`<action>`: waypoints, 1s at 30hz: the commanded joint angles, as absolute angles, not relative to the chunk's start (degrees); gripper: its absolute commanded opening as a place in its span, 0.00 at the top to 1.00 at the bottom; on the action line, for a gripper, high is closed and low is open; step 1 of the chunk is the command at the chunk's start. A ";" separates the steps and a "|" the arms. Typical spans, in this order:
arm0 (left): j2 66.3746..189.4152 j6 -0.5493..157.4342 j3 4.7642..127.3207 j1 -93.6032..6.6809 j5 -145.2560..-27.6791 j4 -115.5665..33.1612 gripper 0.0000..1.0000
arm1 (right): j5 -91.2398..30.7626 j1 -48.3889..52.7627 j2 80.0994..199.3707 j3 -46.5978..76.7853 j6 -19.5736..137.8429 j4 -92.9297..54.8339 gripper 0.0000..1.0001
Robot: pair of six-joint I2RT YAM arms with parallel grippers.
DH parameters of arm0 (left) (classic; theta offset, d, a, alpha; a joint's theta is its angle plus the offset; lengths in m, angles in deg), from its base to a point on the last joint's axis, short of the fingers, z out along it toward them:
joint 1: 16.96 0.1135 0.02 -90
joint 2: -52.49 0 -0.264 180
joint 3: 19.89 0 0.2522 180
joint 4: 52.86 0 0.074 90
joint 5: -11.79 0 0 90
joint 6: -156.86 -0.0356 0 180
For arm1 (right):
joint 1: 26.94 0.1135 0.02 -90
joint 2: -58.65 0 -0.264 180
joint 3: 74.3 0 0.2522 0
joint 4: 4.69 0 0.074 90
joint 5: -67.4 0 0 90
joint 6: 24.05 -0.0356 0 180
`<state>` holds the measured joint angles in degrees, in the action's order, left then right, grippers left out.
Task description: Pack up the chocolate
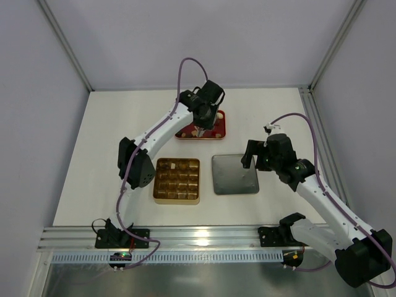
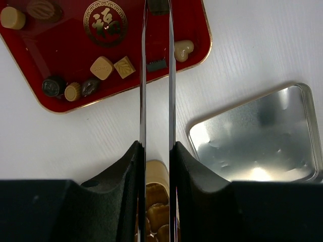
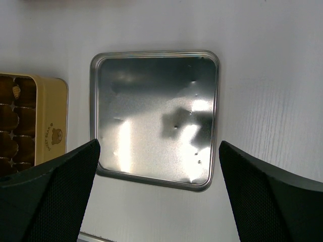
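Red tray (image 2: 60, 55) – chocolate (image 2: 102, 67) loose on it | left gripper (image 2: 157, 6) at tray, jaws narrow on one dark piece | right gripper (image 3: 159, 146) above silver lid (image 3: 151, 101), jaws wide | gold box (image 3: 50, 116) just beside lid

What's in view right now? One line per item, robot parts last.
chocolate: eight clear pieces, dark brown, light brown and cream, on the red tray; a possible ninth dark bit sits between the long fingers there, unclear.
red tray: one, red with gold rim and round gold emblem, far middle of the table.
gold box: one, gold, gridded cells, near middle, left of the tin; one chocolate visible in a cell.
tin: one, silver, shallow, right of the gold box.
table: one, white.
left gripper: one, black, long thin fingers narrowly apart, over the red tray.
right gripper: one, black, jaws wide open, above the tin.
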<state>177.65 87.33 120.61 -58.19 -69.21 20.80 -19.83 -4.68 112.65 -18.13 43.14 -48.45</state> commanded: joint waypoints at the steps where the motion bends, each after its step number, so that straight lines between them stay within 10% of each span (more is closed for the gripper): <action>1: 172.38 86.46 120.88 -58.45 -68.19 21.19 0.74 | -20.22 -4.97 112.79 -17.91 43.10 -46.31 0.00; 30: 130.11 93.67 77.73 -59.67 -77.50 20.41 0.73 | -21.89 -4.97 117.63 -18.70 39.85 -41.66 0.00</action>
